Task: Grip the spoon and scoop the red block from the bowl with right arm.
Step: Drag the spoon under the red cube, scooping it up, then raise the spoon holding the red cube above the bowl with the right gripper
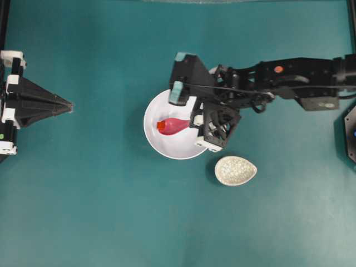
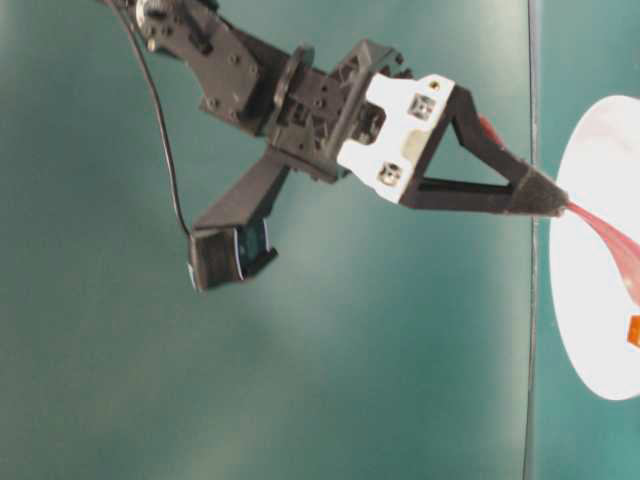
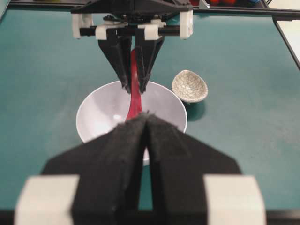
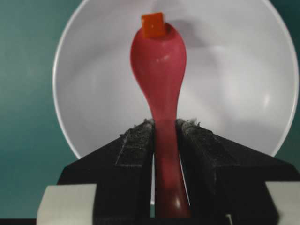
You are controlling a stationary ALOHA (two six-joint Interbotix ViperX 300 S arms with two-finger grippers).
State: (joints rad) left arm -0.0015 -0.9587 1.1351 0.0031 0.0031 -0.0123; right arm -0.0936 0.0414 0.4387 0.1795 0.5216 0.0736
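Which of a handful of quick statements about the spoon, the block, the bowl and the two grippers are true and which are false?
1. The right gripper is shut on the handle of the spoon. True.
2. The red block lies on the table outside the bowl. False: it is inside the bowl, at the tip of the spoon's scoop.
3. The left gripper holds the spoon. False: it is shut on nothing, well away from the bowl.
4. The speckled dish sits on the table beside the bowl. True.
5. The spoon's scoop is over the inside of the bowl. True.
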